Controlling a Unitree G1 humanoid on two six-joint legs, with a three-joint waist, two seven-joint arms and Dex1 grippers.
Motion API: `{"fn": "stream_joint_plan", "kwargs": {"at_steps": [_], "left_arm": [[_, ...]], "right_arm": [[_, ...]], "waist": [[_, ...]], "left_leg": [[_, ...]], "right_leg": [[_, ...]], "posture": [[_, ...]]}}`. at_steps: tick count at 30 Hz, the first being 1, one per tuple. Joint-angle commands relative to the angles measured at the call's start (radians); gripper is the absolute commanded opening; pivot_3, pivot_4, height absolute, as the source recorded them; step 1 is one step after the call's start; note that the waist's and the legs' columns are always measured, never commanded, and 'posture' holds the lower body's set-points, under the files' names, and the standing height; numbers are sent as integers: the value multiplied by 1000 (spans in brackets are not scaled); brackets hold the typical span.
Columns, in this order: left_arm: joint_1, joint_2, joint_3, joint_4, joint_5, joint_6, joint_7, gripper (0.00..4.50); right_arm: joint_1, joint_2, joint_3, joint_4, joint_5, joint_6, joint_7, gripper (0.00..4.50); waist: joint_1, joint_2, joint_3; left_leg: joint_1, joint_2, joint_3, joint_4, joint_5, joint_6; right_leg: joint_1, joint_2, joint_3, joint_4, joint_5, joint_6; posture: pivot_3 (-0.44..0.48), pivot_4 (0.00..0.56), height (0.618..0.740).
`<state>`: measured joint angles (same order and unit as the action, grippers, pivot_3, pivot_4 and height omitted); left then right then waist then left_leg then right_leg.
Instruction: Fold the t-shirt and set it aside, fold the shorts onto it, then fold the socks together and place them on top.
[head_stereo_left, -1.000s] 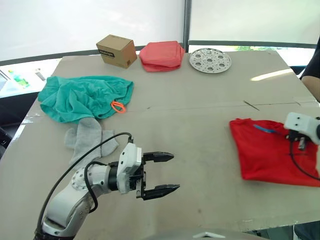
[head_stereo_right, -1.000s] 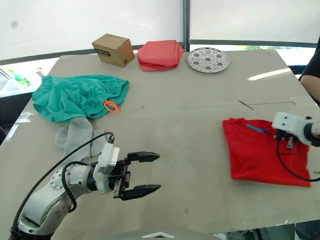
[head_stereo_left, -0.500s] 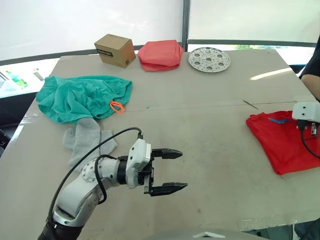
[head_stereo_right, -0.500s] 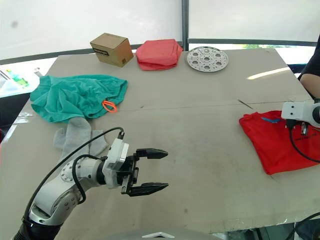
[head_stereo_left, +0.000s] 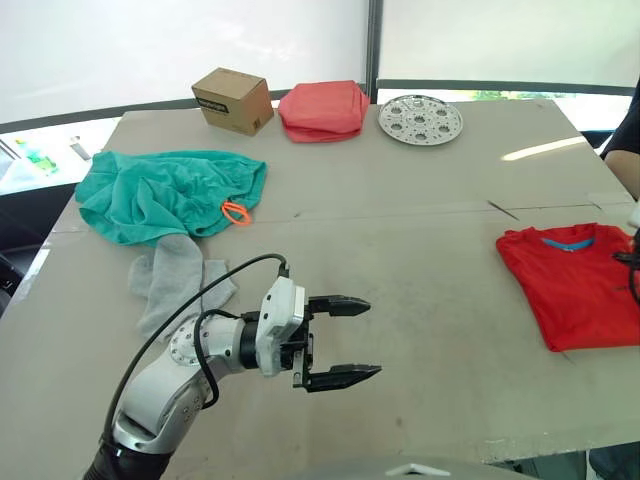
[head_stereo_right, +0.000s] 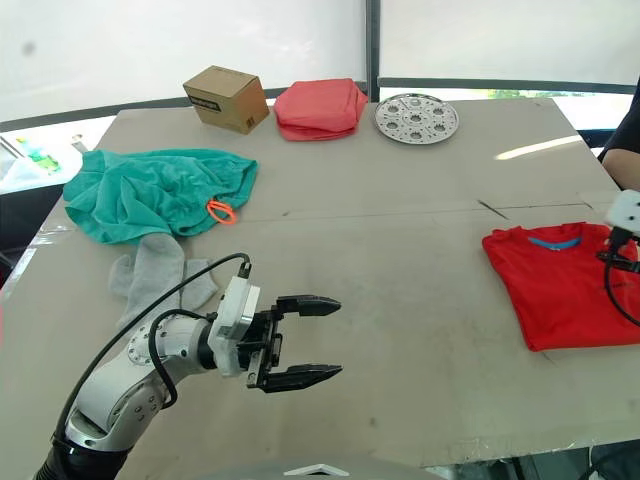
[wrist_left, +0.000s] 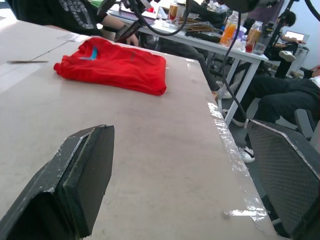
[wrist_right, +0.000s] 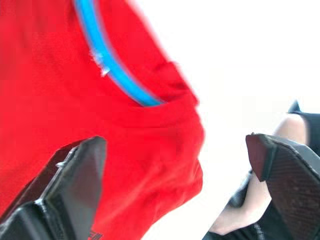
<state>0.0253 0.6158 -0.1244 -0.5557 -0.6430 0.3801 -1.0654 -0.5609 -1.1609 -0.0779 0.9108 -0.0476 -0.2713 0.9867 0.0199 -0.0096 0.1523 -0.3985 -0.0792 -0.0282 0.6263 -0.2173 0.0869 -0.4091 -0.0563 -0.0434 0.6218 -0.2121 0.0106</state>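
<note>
3 garments: all on the table (head_stereo_left: 420, 300), none stacked.
Table: large, pale, carrying everything below.
Shorts (head_stereo_left: 165, 193): teal, crumpled, by the table's left edge toward the far side; the orange drawstring loop (head_stereo_left: 236, 212) lies at their inner side.
T-shirt (head_stereo_left: 572, 280): red, folded flat, at the table's right edge about midway along it, the blue collar band (head_stereo_left: 570, 241) turned toward the far edge.
Pink cloth bundle (head_stereo_left: 322, 110): folded, at the far edge near the middle.
Socks (head_stereo_left: 176, 281): 2 grey ones overlapping, just nearer than the shorts and touching their hem, on the left side.
Cardboard box (head_stereo_left: 233, 101): far edge, just left of the pink bundle.
Metal plate (head_stereo_left: 421, 119): round, perforated, far edge, just right of the bundle.
Left gripper (head_stereo_left: 350, 337): hanging over bare table near the near edge, left of centre, its 2 black fingers spread wide with nothing between them, pointing toward the t-shirt.
Right gripper (wrist_right: 175, 170): over the t-shirt's collar end at the right edge, fingers held wide apart, gripping nothing.
Person: a dark sleeve (head_stereo_left: 625, 125) beyond the right edge.
</note>
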Motion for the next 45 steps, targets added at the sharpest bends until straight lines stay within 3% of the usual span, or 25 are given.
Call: {"fn": "stream_joint_plan", "kwargs": {"at_steps": [1,4,7,9,13,19,24,27,31,36,45], "left_arm": [[-27,-18,3,12,-10,-21,-5,4500],[-53,-40,3,29,-26,-8,6,4500],[-68,-62,6,47,-33,2,21,4500],[-77,-87,15,58,-43,13,54,4500],[-76,-132,53,66,-56,37,150,4500],[-57,-201,133,50,-110,84,315,4500],[-47,-249,266,42,-114,101,520,4500],[-40,-229,347,34,-54,104,635,4500],[-13,-137,445,21,-14,160,705,4500],[-1,15,549,63,6,251,713,4500],[46,169,606,232,42,226,510,4500]], "right_arm": [[207,36,-323,-318,245,209,-74,4445],[453,172,-545,-727,376,402,-167,4445],[558,315,-602,-1065,467,558,-308,4445],[568,411,-560,-1262,537,654,-409,4445],[485,586,-310,-1538,626,795,-568,4445],[402,665,-68,-1579,552,803,-607,4445],[331,678,85,-1512,531,765,-496,4445],[276,678,128,-1473,559,752,-403,4445],[243,673,131,-1456,593,742,-328,4445],[249,665,144,-1445,595,720,-255,4445],[302,604,168,-1438,553,685,-166,4445]], "waist": [[2,1,0],[4,1,-1],[-6,4,-2],[-12,6,-3],[-19,4,-2],[3,1,0],[5,-3,0],[1,-3,0],[-3,-4,0],[-2,-6,1],[-4,-6,1]], "left_leg": [[0,0,0,1,0,0],[0,1,0,2,-1,0],[-1,3,0,3,-1,0],[0,3,2,3,-1,0],[1,7,3,5,-1,0],[-2,7,4,6,-2,1],[-2,5,5,6,-4,2],[-1,6,4,6,-4,2],[-1,6,4,6,-4,2],[-1,6,4,6,-5,1],[-1,6,4,6,-6,0]], "right_leg": [[0,0,0,1,0,1],[0,0,0,3,-2,5],[0,1,0,4,-2,5],[0,1,1,5,-3,5],[-1,2,0,5,-3,5],[-3,1,-1,1,-2,5],[-3,0,-1,0,-1,6],[-2,0,-2,0,0,9],[-2,0,-4,1,0,9],[-2,0,-4,0,0,9],[-3,0,-3,0,0,8]], "posture": [[0,150,740],[0,150,740],[0,150,740],[0,150,740],[0,150,740],[0,150,740],[0,150,740],[0,150,740],[0,150,740],[0,150,740],[0,150,740]]}}
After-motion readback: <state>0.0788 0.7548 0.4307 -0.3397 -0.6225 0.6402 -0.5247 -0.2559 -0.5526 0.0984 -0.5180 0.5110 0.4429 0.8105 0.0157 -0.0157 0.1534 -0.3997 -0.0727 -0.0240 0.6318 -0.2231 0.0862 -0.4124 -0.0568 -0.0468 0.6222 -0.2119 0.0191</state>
